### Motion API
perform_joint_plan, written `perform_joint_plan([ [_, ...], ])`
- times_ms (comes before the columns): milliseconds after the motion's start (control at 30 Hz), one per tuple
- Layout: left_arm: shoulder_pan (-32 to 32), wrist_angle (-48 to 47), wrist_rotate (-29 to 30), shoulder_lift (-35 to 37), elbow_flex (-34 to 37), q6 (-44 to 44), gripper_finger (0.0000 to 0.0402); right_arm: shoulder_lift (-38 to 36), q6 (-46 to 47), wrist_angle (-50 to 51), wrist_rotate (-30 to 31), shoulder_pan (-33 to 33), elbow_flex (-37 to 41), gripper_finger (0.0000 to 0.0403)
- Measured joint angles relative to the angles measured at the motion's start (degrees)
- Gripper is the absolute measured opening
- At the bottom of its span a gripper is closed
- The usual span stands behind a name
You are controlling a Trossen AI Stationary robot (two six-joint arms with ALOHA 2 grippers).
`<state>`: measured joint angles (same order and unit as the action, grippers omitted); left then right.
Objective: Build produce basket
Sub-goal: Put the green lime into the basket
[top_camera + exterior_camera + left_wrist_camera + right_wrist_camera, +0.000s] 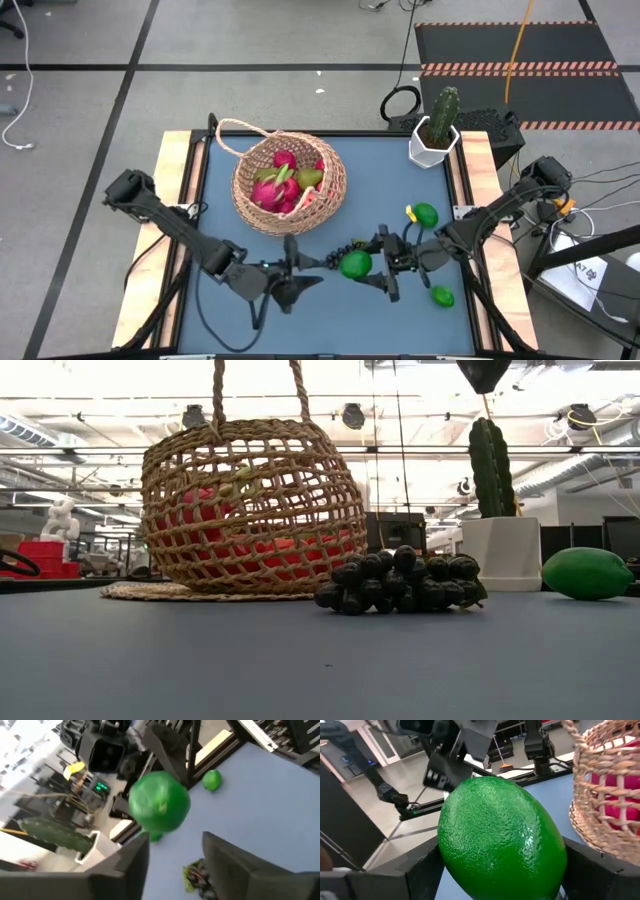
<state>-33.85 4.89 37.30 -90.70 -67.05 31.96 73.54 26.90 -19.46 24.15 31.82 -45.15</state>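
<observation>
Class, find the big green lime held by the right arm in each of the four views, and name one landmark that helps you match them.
High view: lime, low centre, between the two arms.
Low view: not identifiable; a green fruit sits at the right edge.
Left wrist view: lime, centre.
Right wrist view: lime, filling the middle.
Shared landmark: the basket in the high, low and right wrist views.

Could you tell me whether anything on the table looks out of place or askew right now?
The basket sits upright, its handle standing up. The grapes and two limes lie loose on the table.
</observation>
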Motion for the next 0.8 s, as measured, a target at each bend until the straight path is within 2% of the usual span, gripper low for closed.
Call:
perform_joint_plan([
  [233,1.5,8.5,1.8,-3.1,0.0,6.9,0.0337,0.0,-0.6,0.2,-0.1,-2.5,0.0,0.032],
  [333,2.5,10.1,2.0,-4.2,0.0,8.1,0.0388,0.0,-0.6,1.1,-0.2,-3.3,0.0,0.032],
  [633,5.3,12.0,2.1,-7.7,0.0,11.7,0.0392,0.0,-0.6,1.8,-0.5,-5.3,0.0,0.032],
  [800,5.9,14.1,2.1,-8.9,0.0,17.4,0.0396,0.0,-0.6,1.7,-4.9,-6.5,0.0,0.032],
])
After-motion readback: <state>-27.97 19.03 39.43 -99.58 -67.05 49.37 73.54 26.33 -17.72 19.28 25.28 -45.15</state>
